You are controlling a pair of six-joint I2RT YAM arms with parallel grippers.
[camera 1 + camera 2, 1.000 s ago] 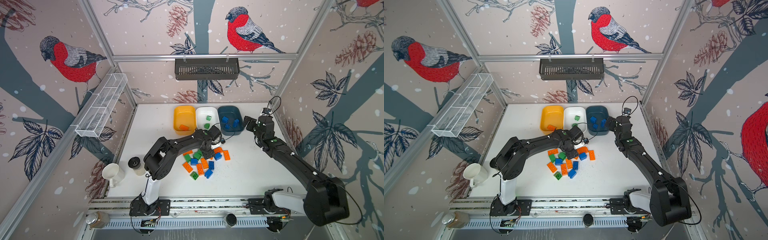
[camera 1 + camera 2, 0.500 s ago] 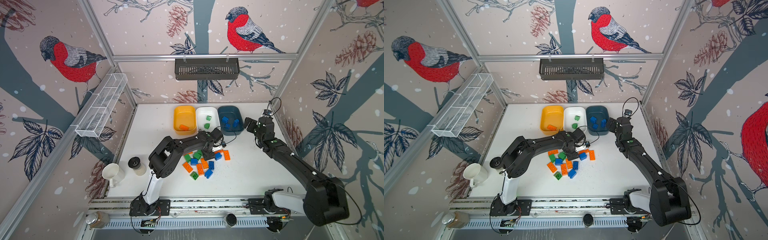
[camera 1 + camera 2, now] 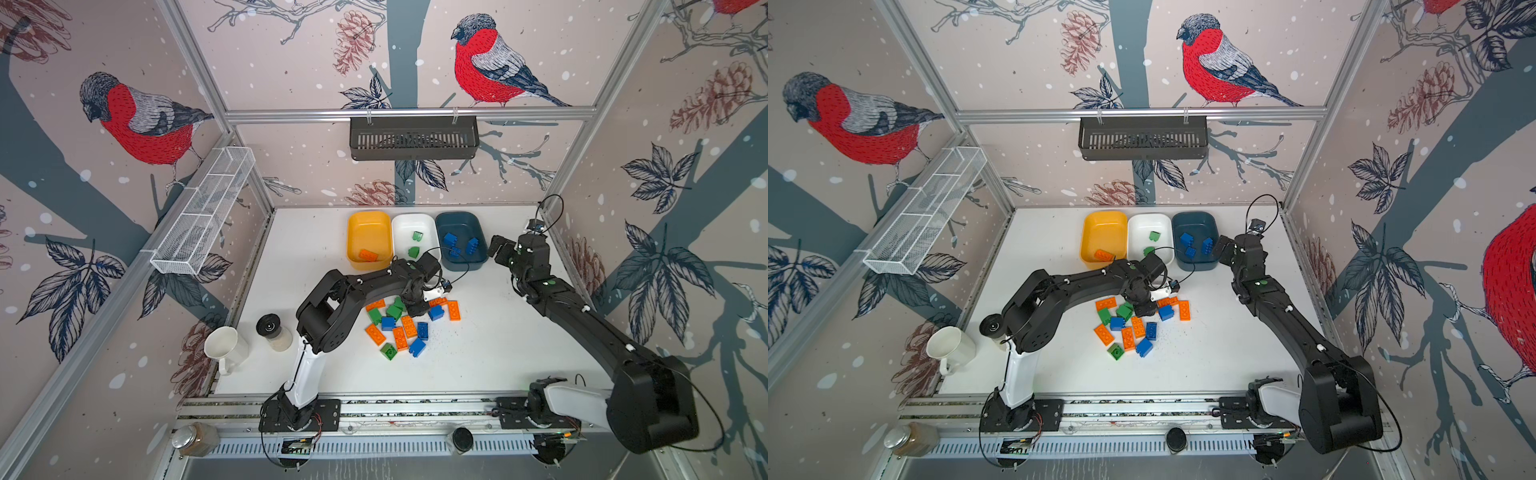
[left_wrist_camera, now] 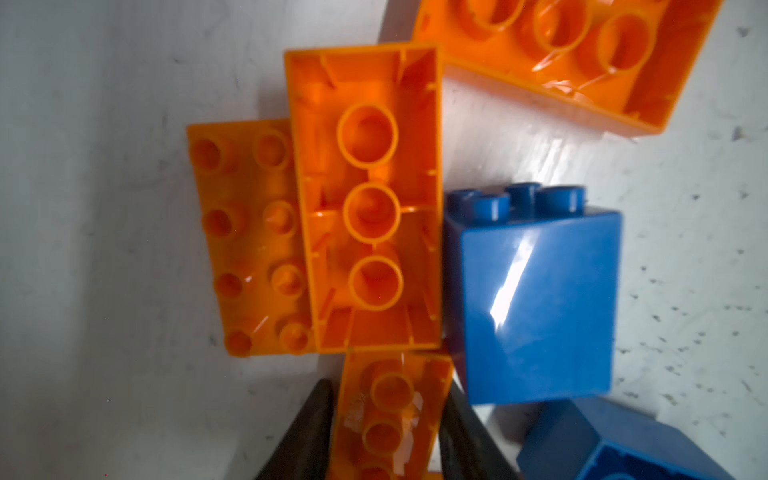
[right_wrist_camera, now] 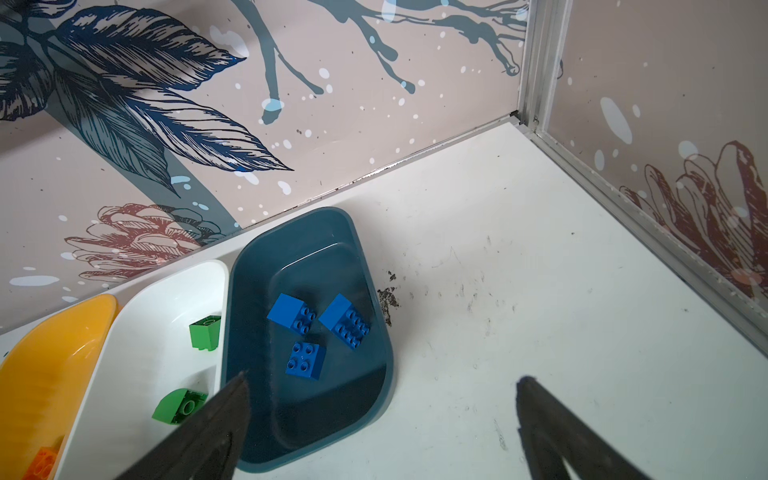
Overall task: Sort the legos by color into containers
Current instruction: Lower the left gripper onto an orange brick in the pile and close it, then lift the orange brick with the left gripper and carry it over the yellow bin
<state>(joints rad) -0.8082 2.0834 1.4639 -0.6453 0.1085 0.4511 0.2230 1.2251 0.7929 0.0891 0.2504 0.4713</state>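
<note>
Left pincer (image 4: 388,384): I read it as closed on an orange brick (image 4: 390,419). One dark finger (image 4: 307,432) lies against each long side, and the brick's hollow side faces the wrist camera. I cannot tell whether this brick rests on the surface (image 3: 498,353) or is clear of it. A second hollow-side-up orange piece (image 4: 365,199) lies just beyond it, overlapping a studded orange plate (image 4: 249,237) and touching a blue block (image 4: 536,303).

In both top views the left pincer (image 3: 417,308) is down at the far edge of the loose pile (image 3: 408,326) of orange, green and blue bricks. The pile sits mid-surface, in front of the tubs. The pincer hides the gripped brick here.

Right pincer (image 5: 384,377): its fingers stand wide apart with nothing between them. In a top view it (image 3: 1223,249) hangs just beside the right end of the blue tub (image 3: 1194,220).

The tubs stand side by side in a row at the far edge of the surface:
- yellow tub (image 3: 370,220): one sorted orange brick (image 3: 368,255).
- white tub (image 3: 411,222): two green bricks (image 3: 417,236).
- blue tub: three blue bricks (image 3: 472,245).
</note>
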